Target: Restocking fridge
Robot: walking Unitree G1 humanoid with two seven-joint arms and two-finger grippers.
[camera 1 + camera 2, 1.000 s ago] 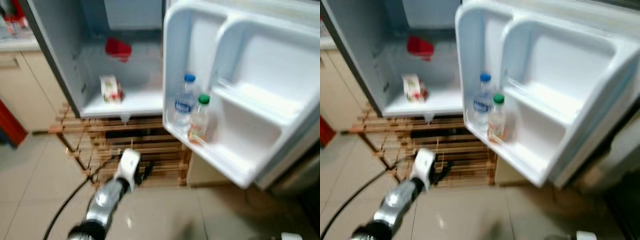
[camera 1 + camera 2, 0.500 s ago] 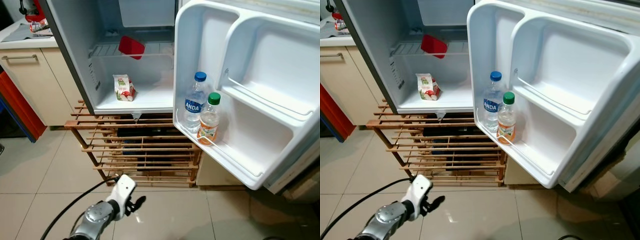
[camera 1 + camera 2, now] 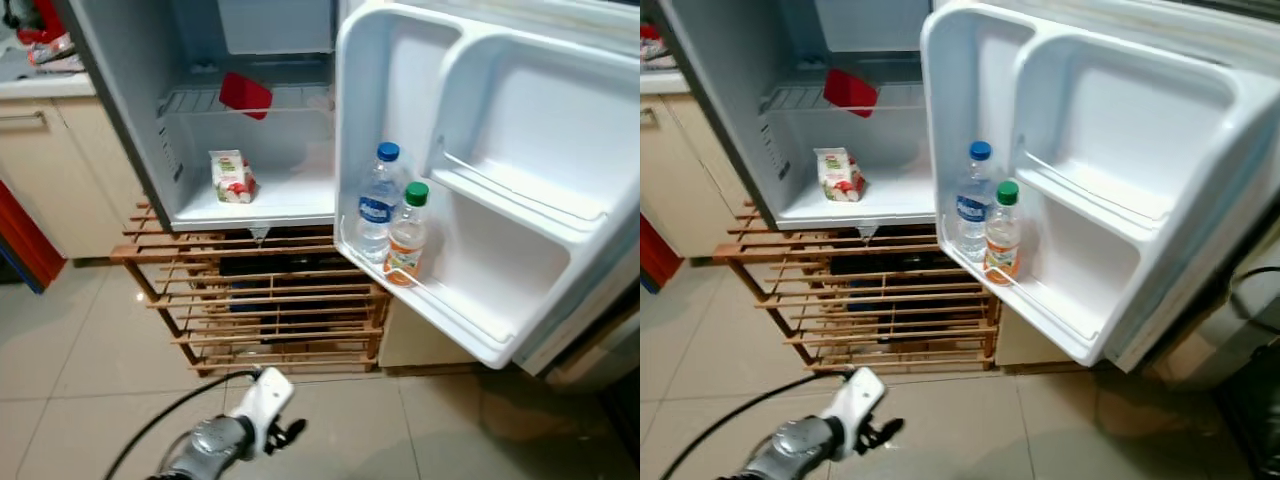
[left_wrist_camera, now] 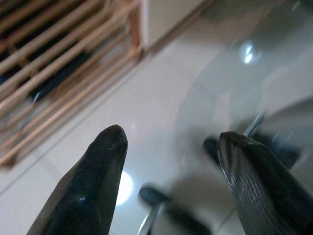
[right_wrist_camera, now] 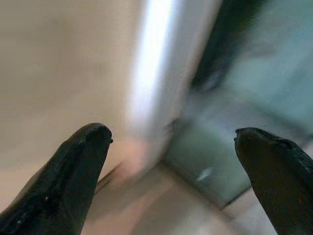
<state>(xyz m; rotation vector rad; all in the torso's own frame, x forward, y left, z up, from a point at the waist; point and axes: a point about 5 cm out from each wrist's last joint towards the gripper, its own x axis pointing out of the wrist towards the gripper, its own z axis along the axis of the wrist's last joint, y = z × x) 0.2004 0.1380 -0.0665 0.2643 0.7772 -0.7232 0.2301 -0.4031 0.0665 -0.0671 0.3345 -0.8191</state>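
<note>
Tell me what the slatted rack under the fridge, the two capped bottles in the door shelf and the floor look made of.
Slatted brown rack: looks like bare wood, matte tan slats. Blue-capped clear bottle and green-capped bottle with orange label: probably thin clear plastic, see-through walls. Beige floor: glazed tile by the look, with grout lines and glossy reflections.

White fridge (image 3: 560,130); red cup (image 3: 245,94); blue-capped clear bottle (image 3: 376,203); green-capped orange bottle (image 3: 405,235); red-white-green carton (image 3: 231,176); brown slatted rack (image 3: 270,300); beige tiles (image 3: 70,400).
</note>
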